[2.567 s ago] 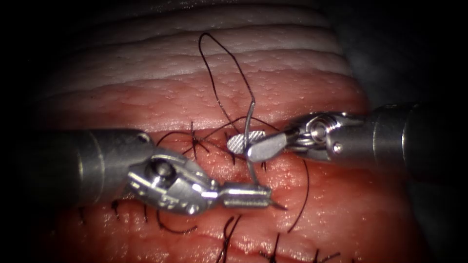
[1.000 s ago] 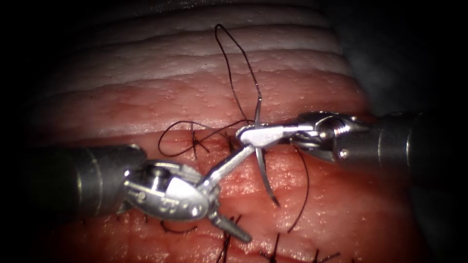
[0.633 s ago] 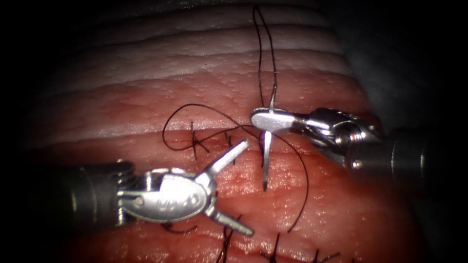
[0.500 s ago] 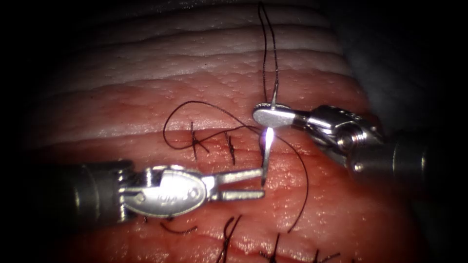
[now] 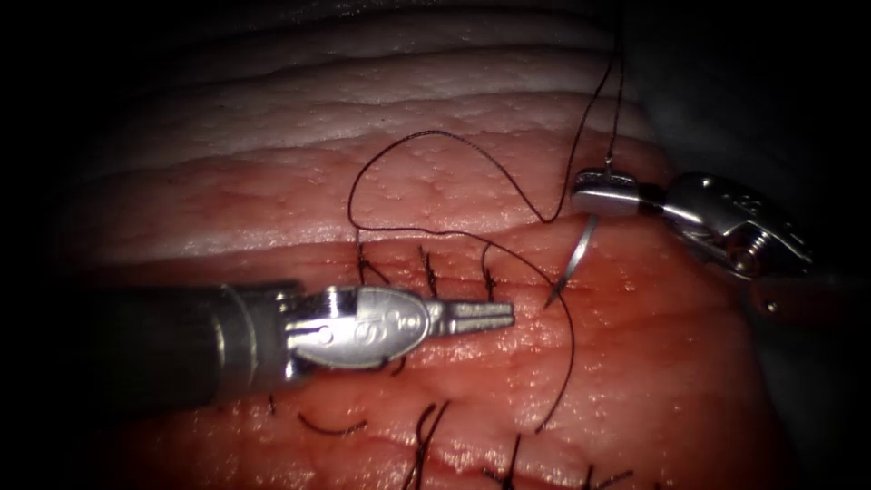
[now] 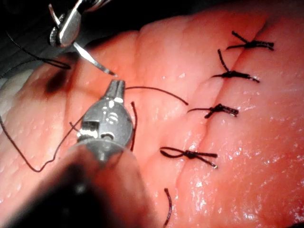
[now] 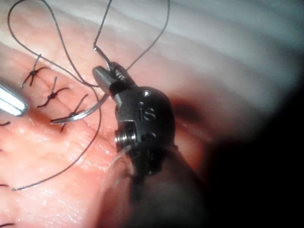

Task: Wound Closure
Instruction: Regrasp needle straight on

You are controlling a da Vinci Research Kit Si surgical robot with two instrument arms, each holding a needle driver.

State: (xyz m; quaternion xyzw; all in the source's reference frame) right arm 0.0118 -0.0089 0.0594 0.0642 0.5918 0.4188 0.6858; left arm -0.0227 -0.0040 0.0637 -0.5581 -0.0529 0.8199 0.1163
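My right tool (image 5: 588, 192) is shut on the curved needle (image 5: 581, 249) near its thread end, at the right end of the stitched cut (image 5: 454, 263). The needle hangs down from the jaws, its tip just above the tissue (image 5: 272, 200) and free of it. Dark thread (image 5: 435, 133) rises from the needle's end and arcs left in a loop over the tissue to the stitches. My left tool (image 5: 508, 314) lies shut and holds nothing, its tip just left of the needle tip. The left wrist view shows the left tool (image 6: 116, 84) under the needle (image 6: 95, 61); the right wrist view shows the right tool (image 7: 100, 73) gripping the needle (image 7: 76, 115).
Three tied stitches (image 5: 426, 269) cross the cut left of the needle. A second row of knots and cut thread ends (image 5: 426, 426) runs along the near edge. Pale ridged tissue (image 5: 408, 73) rises behind.
The right tool shut on the needle, then carried it up and to the right, trailing loose thread over the tissue. The left tool let go of the needle tip, opened wide, then shut empty.
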